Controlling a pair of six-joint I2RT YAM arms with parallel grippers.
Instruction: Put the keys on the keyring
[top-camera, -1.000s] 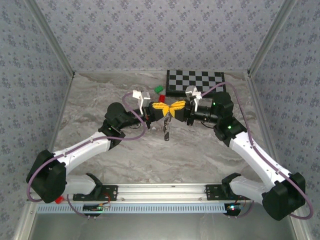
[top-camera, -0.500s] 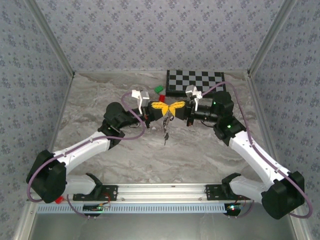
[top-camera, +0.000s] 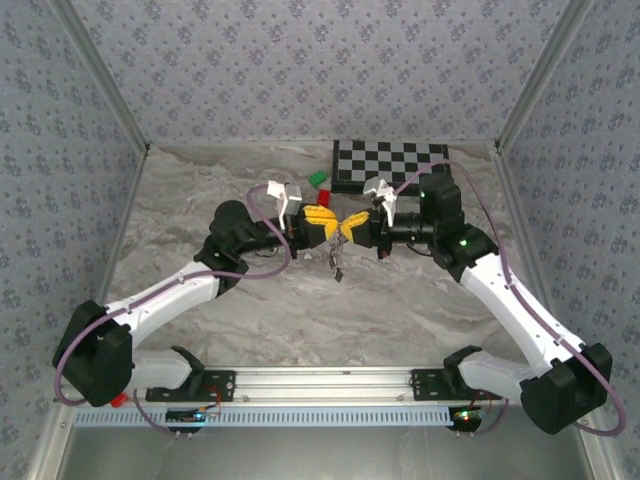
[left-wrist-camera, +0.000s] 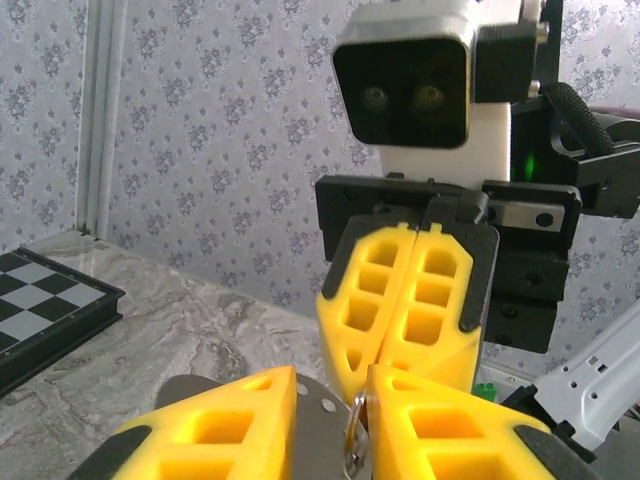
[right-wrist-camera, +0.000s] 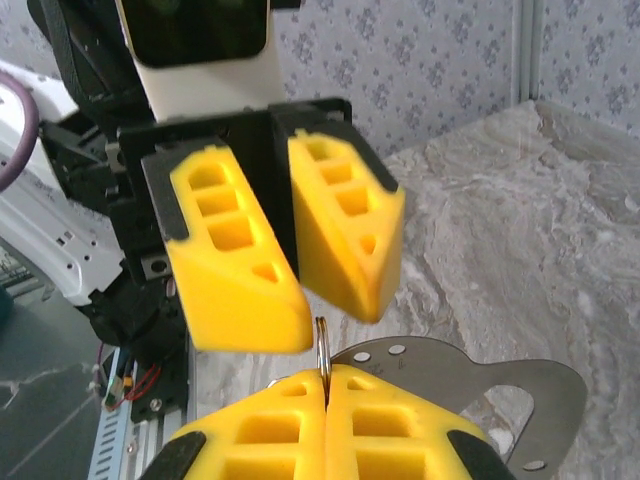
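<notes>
The keyring (right-wrist-camera: 322, 348) is a thin silvery ring standing upright, pinched at its lower edge by my right gripper (right-wrist-camera: 325, 382), which is shut on it. My left gripper (left-wrist-camera: 332, 388) faces it nose to nose with its yellow pads (right-wrist-camera: 236, 262) parted, the ring's top just below their gap. In the left wrist view the keyring (left-wrist-camera: 354, 432) lies against the inner face of one of my pads. From above, both grippers meet over the table's middle, left gripper (top-camera: 322, 222) and right gripper (top-camera: 352, 231), with the small dark keys (top-camera: 337, 264) dangling beneath them.
A folded chessboard (top-camera: 390, 163) lies at the back of the marble table (top-camera: 200, 210), with red and green blocks (top-camera: 318, 180) beside it. Patterned walls close in the left, right and back sides.
My left gripper has opened and let go of the ring, while the right gripper closed on it. The right arm shifted slightly down, and the keys now hang closer under the pads.
</notes>
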